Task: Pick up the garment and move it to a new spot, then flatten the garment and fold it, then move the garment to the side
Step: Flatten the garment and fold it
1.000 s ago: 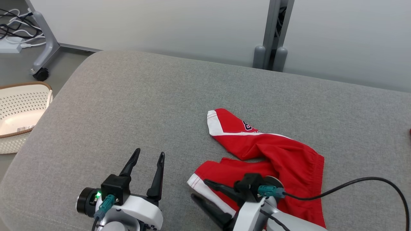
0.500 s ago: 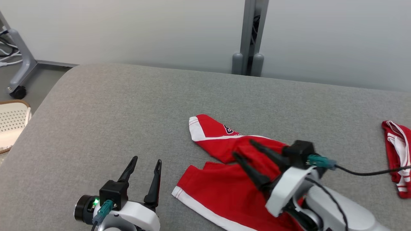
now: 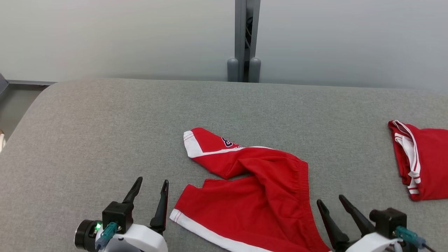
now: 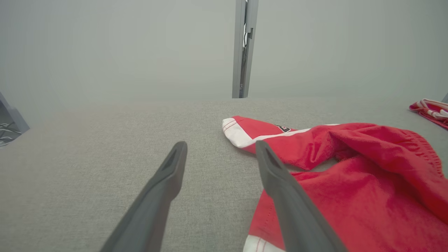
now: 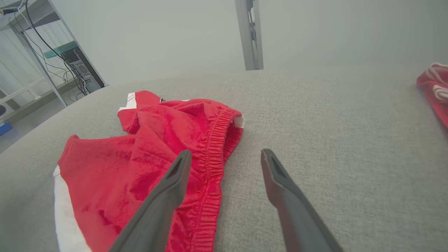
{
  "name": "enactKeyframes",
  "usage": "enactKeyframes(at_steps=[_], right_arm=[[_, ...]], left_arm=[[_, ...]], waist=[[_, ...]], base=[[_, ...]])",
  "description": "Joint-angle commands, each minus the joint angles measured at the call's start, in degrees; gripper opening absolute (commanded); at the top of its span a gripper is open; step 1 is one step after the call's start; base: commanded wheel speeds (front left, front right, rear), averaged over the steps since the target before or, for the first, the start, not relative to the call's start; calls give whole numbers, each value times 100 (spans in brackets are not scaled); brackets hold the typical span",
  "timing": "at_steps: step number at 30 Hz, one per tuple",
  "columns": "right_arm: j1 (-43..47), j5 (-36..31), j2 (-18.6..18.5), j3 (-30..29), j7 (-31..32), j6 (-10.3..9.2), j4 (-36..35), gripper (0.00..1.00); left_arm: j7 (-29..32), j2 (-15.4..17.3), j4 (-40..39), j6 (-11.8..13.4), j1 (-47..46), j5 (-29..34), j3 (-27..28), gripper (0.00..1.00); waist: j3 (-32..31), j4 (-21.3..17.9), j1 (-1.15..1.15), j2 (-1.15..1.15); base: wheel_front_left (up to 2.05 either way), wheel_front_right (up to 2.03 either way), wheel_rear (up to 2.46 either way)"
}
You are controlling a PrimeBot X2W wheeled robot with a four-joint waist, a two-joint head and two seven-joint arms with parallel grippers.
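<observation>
Garment [image 3: 259, 196], red shorts, white side stripes, rumpled, one leg twisted

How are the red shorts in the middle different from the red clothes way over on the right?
The middle shorts sprawl open and rumpled; the right garment looks folded compactly. The middle shorts lie in the centre; the right garment sits far off right. Both are red with white trim.
</observation>
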Motion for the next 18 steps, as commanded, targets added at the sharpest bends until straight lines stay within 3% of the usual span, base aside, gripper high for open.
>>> enactKeyframes(at_steps=[1,10,18], right_arm=[[46,-58,24,-59,-2,3,-35,100],[96,-322,222,-219,24,2,-101,100],[71,-426,270,-328,20,3,-33,100]], left_arm=[[-3,23,25,-38,97,42,34,100],[-3,80,708,-419,42,-67,-3,100],[2,176,1797,-558,-445,-347,-582,100]], waist=[[6,-16,0,0],[43,-55,0,0],[103,-156,0,0]], base=[[0,0,0],[0,0,0],[0,0,0]])
